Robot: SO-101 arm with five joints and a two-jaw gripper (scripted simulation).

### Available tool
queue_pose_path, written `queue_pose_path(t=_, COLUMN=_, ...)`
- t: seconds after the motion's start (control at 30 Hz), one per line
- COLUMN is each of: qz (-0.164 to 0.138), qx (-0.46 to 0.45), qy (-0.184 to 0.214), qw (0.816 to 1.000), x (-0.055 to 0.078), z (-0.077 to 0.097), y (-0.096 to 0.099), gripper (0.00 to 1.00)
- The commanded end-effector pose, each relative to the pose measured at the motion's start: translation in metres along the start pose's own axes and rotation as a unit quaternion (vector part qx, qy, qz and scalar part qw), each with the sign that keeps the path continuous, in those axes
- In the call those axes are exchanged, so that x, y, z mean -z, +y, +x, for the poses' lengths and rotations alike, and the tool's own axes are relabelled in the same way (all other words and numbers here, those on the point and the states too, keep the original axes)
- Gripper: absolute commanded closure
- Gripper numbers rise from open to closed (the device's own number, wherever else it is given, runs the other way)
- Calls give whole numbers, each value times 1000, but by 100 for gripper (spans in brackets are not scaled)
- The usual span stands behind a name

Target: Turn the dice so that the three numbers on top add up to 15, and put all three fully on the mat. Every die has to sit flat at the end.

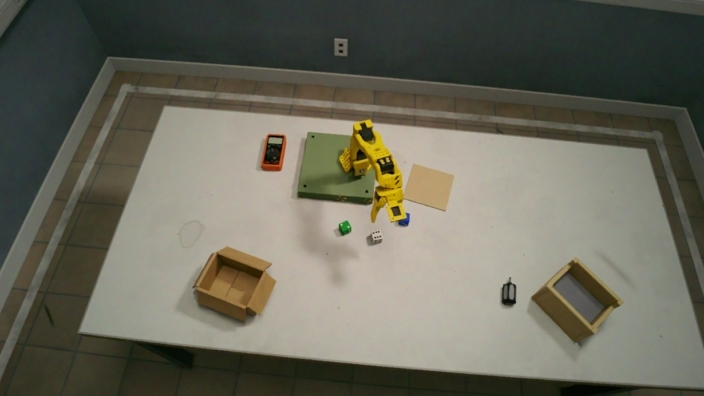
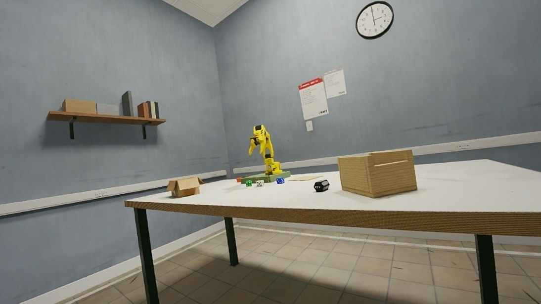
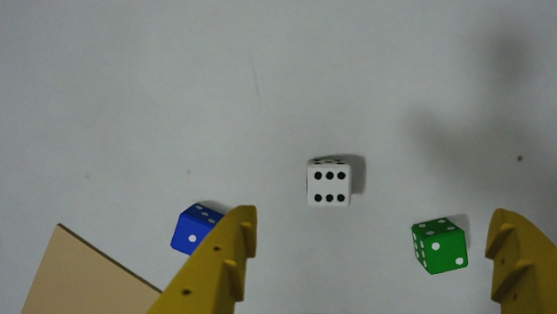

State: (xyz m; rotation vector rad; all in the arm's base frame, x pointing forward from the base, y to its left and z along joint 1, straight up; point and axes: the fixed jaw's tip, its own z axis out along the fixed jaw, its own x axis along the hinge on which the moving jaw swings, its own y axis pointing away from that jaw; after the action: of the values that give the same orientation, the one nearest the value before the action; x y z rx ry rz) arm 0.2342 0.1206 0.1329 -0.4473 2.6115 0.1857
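Note:
A white die [image 1: 376, 237] [image 2: 260, 183] [image 3: 328, 186] lies flat with six on top. A green die [image 1: 344, 228] [image 2: 248, 183] [image 3: 446, 251] lies flat with two on top. A blue die [image 1: 404, 221] [image 2: 280, 180] [image 3: 186, 233] lies flat with one on top, partly hidden by the gripper in the top view and the wrist view. All three are on the table, off the tan square mat [image 1: 429, 187] [image 2: 305, 178] [image 3: 91, 272]. My gripper [image 1: 384, 220] [image 2: 255, 153] [image 3: 373, 215] is open and empty, pointing down high above the table near the dice.
The green base board [image 1: 324, 169] is behind the dice. An orange multimeter [image 1: 273, 152] is left of it. An open cardboard box [image 1: 224, 304] is front left. A black hexagonal object [image 1: 509, 293] [image 2: 321, 185] and a wooden box [image 1: 561, 307] [image 2: 376, 178] are front right.

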Motion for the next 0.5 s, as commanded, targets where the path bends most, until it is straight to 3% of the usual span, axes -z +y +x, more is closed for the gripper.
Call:
queue_pose_path(t=0.0, qz=-2, qx=1, qy=12, qw=1000, x=-3, z=2, y=3, gripper=65)
queue_pose_path(t=0.17, qz=1, qx=1, qy=40, qw=999, x=-15, z=9, y=2, gripper=65)
queue_pose_path(t=0.4, qz=12, qx=1, qy=134, qw=991, x=-51, z=34, y=0, gripper=65)
queue_pose_path(t=0.47, qz=12, qx=1, qy=134, qw=991, x=-51, z=34, y=0, gripper=65)
